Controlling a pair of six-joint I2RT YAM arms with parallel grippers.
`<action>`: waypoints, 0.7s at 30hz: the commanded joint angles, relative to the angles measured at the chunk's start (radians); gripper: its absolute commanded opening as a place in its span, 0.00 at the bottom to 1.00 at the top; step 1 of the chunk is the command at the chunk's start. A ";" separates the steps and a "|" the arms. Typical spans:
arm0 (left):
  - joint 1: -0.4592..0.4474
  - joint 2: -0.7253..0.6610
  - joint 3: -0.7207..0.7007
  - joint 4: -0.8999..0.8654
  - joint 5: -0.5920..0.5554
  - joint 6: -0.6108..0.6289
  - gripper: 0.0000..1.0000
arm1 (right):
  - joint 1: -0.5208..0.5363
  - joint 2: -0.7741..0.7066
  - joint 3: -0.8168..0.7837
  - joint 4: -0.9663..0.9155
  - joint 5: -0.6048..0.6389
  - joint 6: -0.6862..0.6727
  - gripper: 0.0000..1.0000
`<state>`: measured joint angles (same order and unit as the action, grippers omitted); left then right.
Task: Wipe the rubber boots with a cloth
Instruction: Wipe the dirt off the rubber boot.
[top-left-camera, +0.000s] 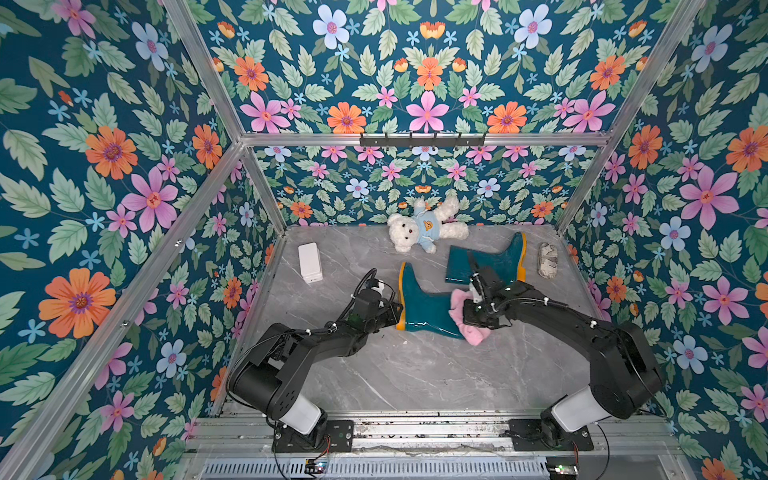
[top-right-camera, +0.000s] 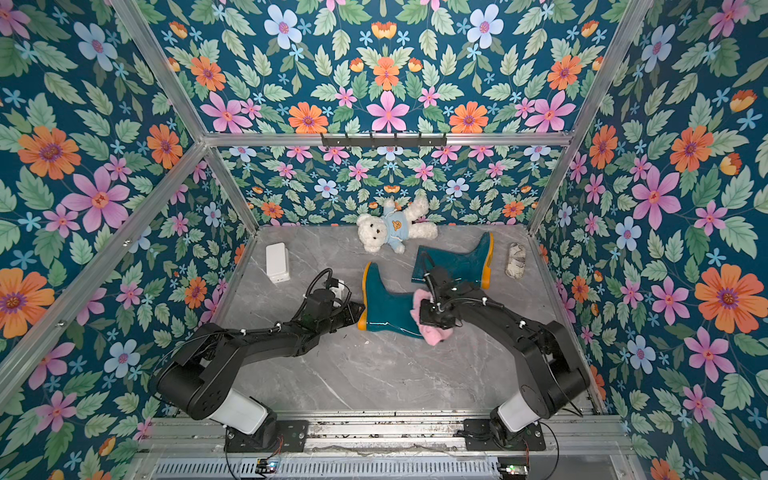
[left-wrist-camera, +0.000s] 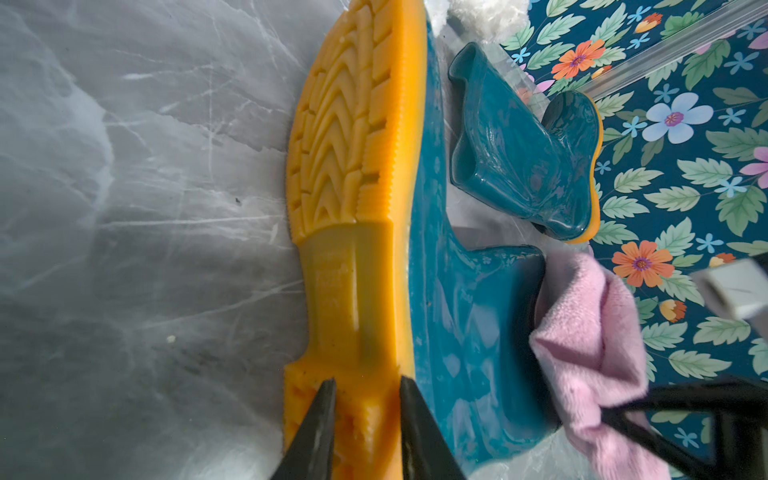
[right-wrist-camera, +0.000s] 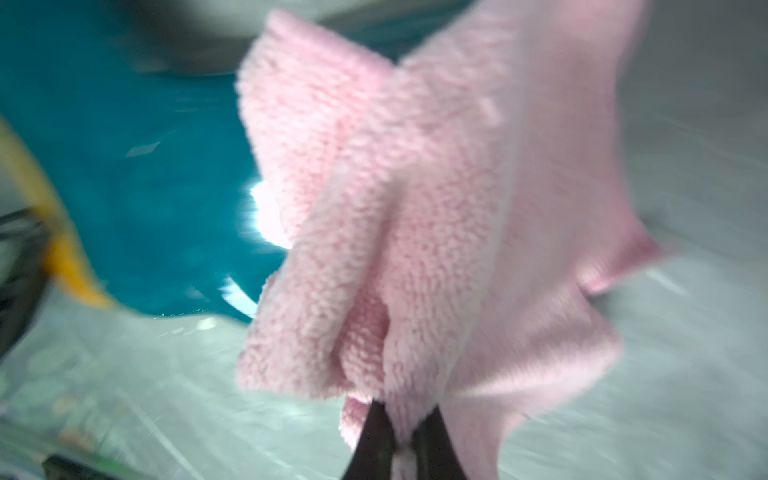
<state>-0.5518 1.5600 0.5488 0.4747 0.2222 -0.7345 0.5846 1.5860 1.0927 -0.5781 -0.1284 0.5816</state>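
Observation:
Two teal rubber boots with yellow-orange soles lie on their sides on the grey marble floor. The near boot (top-left-camera: 424, 309) (top-right-camera: 388, 309) (right-wrist-camera: 145, 187) has its sole (left-wrist-camera: 345, 166) turned toward my left arm. My left gripper (top-left-camera: 397, 313) (top-right-camera: 359, 313) (left-wrist-camera: 368, 380) is shut on that sole's heel. The far boot (top-left-camera: 486, 259) (top-right-camera: 455, 262) (left-wrist-camera: 523, 158) lies behind it, untouched. My right gripper (top-left-camera: 464, 318) (right-wrist-camera: 405, 407) is shut on the pink fuzzy cloth (top-left-camera: 459, 303) (top-right-camera: 432, 336) (left-wrist-camera: 590, 332) (right-wrist-camera: 415, 208), which rests against the near boot's shaft opening.
A white teddy bear (top-left-camera: 424, 226) lies at the back wall. A white box (top-left-camera: 309, 262) sits at the left wall and a grey-white rag bundle (top-left-camera: 547, 259) at the right wall. A hook rail (top-left-camera: 422, 141) hangs on the back frame. Floral walls enclose three sides.

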 joint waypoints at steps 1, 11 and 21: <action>0.000 0.019 -0.017 -0.301 -0.014 0.007 0.28 | 0.120 0.101 0.102 0.034 0.008 0.052 0.00; 0.000 0.029 -0.013 -0.295 -0.008 0.007 0.28 | 0.274 0.320 0.253 0.062 -0.071 0.050 0.00; 0.000 0.028 -0.018 -0.294 -0.007 0.005 0.28 | 0.204 0.171 0.012 0.043 -0.008 0.069 0.00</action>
<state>-0.5518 1.5734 0.5510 0.4759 0.2268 -0.7345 0.8112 1.7962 1.1553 -0.5091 -0.1684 0.6216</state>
